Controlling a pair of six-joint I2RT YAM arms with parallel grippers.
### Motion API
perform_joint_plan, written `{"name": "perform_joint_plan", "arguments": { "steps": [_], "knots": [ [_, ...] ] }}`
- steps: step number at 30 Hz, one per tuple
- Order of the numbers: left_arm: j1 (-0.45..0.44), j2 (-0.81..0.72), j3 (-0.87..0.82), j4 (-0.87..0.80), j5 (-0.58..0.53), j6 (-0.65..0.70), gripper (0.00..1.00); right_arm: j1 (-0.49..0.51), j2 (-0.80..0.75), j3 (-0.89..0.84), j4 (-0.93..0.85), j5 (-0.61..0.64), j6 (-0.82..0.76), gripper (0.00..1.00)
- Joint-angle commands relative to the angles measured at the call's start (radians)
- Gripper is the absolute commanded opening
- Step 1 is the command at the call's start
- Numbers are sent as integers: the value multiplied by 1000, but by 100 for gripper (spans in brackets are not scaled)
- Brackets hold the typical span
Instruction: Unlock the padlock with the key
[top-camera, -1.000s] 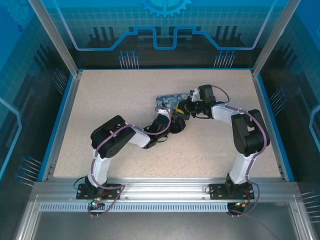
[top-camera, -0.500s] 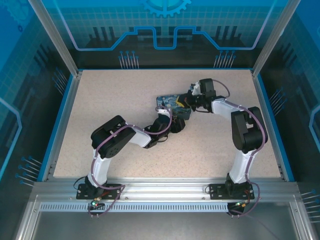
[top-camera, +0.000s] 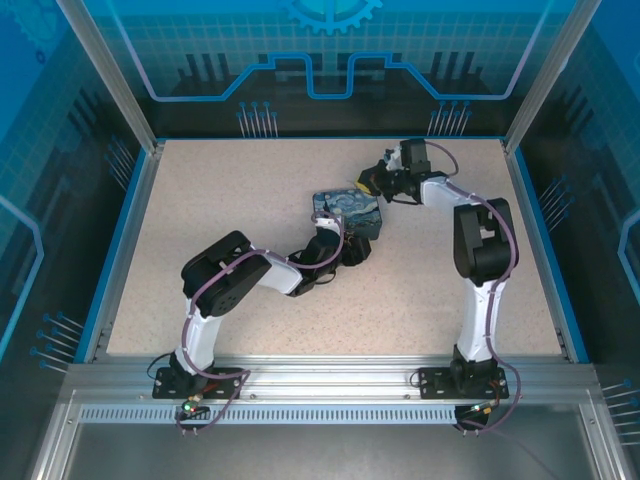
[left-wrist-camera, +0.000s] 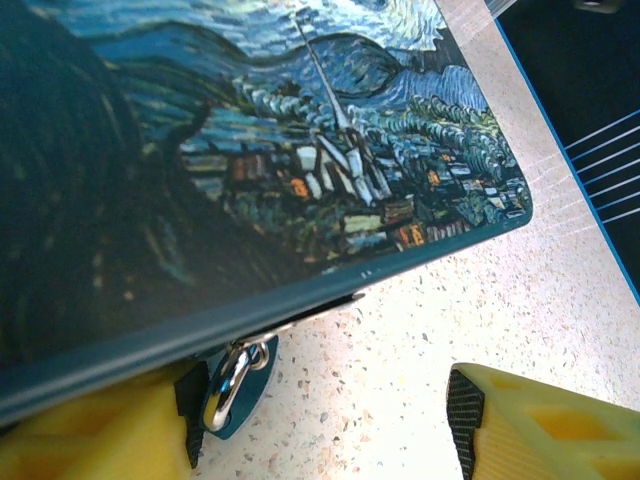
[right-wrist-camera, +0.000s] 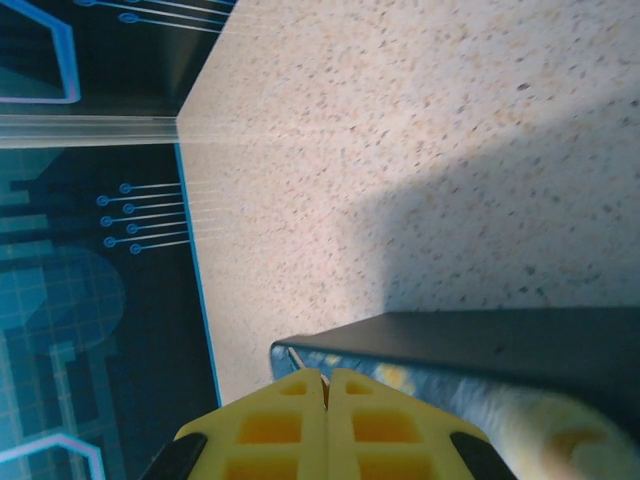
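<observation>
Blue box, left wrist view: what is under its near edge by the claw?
The padlock shows as a silvery loop hanging under the blue box edge against a teal tab, beside a yellow finger of the left claw. Its body and keyhole are covered.

From the left wrist, we see the painted box (left-wrist-camera: 250, 180) cut off at the top and left edges. Its rim and a yellow finger (left-wrist-camera: 90, 440) hide all of the padlock (left-wrist-camera: 233, 375) but a silvery loop. At the right gripper (right-wrist-camera: 325, 378), a sliver between the pressed-together tips is too small to name.
</observation>
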Motion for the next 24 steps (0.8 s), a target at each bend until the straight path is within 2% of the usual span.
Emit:
{"name": "perform_joint_plan", "arguments": {
  "steps": [1,7,12,17,24],
  "knots": [
    [17,-8,4,-106,-11,23,67,-13,51,69,-75,19,-3,0],
    [10,-2,19,-139,-36,26,69,2,54,53,-100,32,-31,0],
    [-21,21,76,-195,-98,84,72,9,43,8,-86,42,-30,0],
    [-31,49,92,-176,-154,87,72,15,40,-20,-77,45,-29,0],
    [-36,68,71,-63,-172,64,63,25,46,-37,-72,46,-29,0]
  ]
}}
